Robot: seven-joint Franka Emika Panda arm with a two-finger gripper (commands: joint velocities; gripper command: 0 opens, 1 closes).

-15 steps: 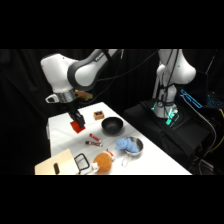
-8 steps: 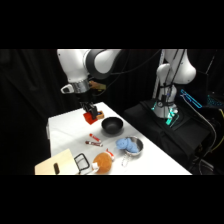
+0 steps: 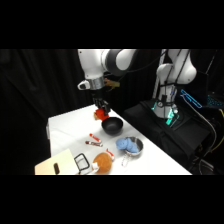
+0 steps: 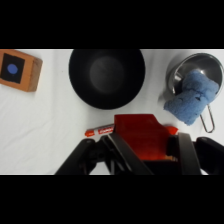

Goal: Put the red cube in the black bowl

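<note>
So the red cube [image 4: 139, 136] is sitting clamped between the gripper [image 4: 145, 150] fingers, lifted off the table, showing up at the lower middle of the wrist view. In the side view it's hanging just up and left of the black bowl [image 3: 112, 125], near the middle of the frame. Looking down, the bowl is filling the upper middle of the frame, empty as far as I can see. So I'd say the pickup part is done; what's left is getting over the bowl and letting go. Around it: a red-and-white stick [image 4: 100, 131] lying by the cube, a metal bowl [image 4: 200, 70] with a blue cloth [image 4: 191, 97] at the right, and a wooden block [image 4: 19, 70] at the upper left.
</note>
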